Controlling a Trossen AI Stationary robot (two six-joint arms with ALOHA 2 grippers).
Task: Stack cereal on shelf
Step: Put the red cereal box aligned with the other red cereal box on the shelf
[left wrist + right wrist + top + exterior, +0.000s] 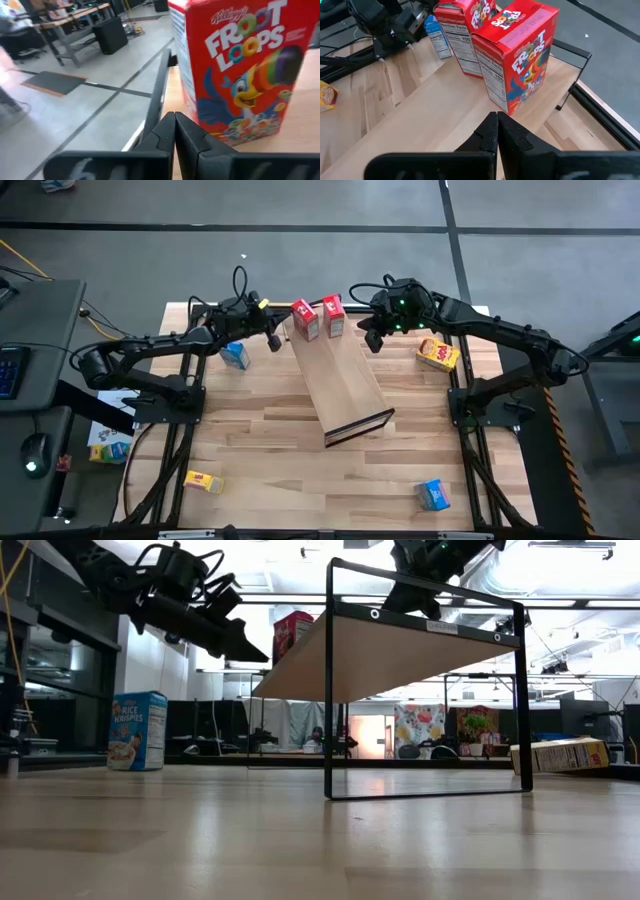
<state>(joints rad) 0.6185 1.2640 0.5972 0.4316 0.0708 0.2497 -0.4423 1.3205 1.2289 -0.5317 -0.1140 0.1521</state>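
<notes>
Two red cereal boxes (305, 320) (333, 315) stand upright side by side on the far end of the light-wood shelf (345, 385). The shelf is raised off the table on a dark frame (330, 690). My left gripper (275, 338) is shut and hovers just left of the left red box (240, 65). My right gripper (372, 338) is shut and hovers over the shelf just right of the right red box (520, 55). On the table, a blue box (235, 357) stands upright and a yellow box (438, 354) lies flat. Another yellow box (203, 480) and a blue box (433, 495) lie near the front.
The blue Rice Krispies box (138, 730) stands left of the shelf, below my left arm. The yellow box (560, 755) lies right of the shelf frame. The near half of the shelf panel (445, 115) is bare. Arm mounts flank the table's left and right edges.
</notes>
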